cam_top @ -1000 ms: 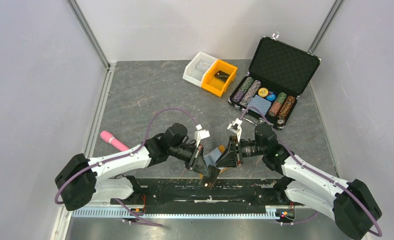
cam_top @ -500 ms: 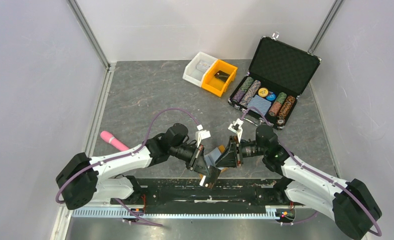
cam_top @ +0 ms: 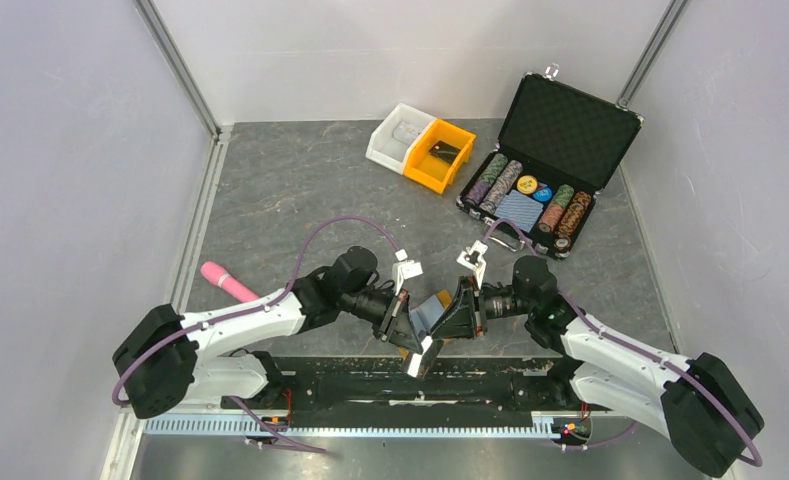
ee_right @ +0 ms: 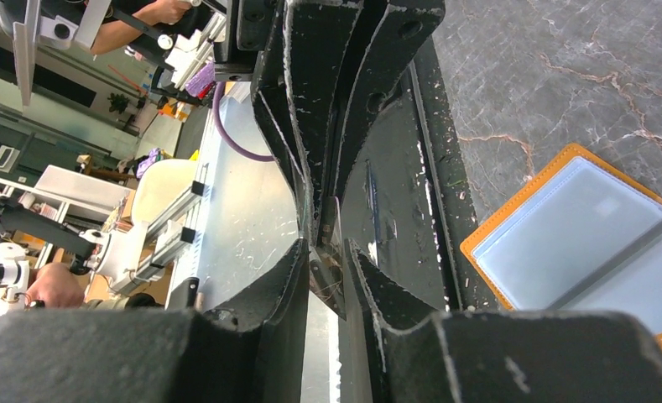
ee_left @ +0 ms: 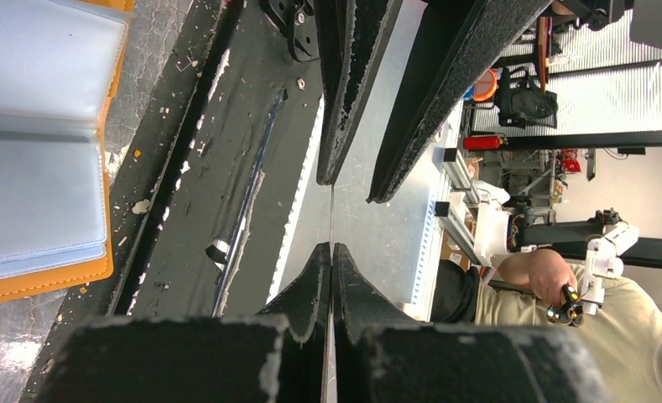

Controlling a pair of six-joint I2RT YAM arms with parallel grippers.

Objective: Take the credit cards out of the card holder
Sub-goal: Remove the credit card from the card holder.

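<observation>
Orange-tan at its rim and light blue inside, the card holder [cam_top: 432,311] lies open and flat on the grey counter [cam_top: 300,190], at the near middle, between the two arms. Neither tool touches it. Just near of it, above the black rail [cam_top: 350,385] that carries the arm bases, the left tool [ee_left: 331,248] is pinched tight on a thin credit card [cam_top: 419,357], which both wrist views show edge-on. The right tool [ee_right: 327,257] faces it tip to tip. Its jaws stand narrow, with the card's free end in the gap and daylight visible beside it, so they do not appear to grip.

This looks like a card passing from one tool to the other, and the risk lies in the timing. If the left tool lets go before the right one closes, the card falls onto the rail or off the near edge of the counter, where it would be hard to pick up flat. If both clamp and either arm then pulls or twists, the thin card may bend or spring out. The right tool's hold would also be shallow, right at the card's edge, so it could slip. Whether more cards sit in the sleeves cannot be told.
</observation>
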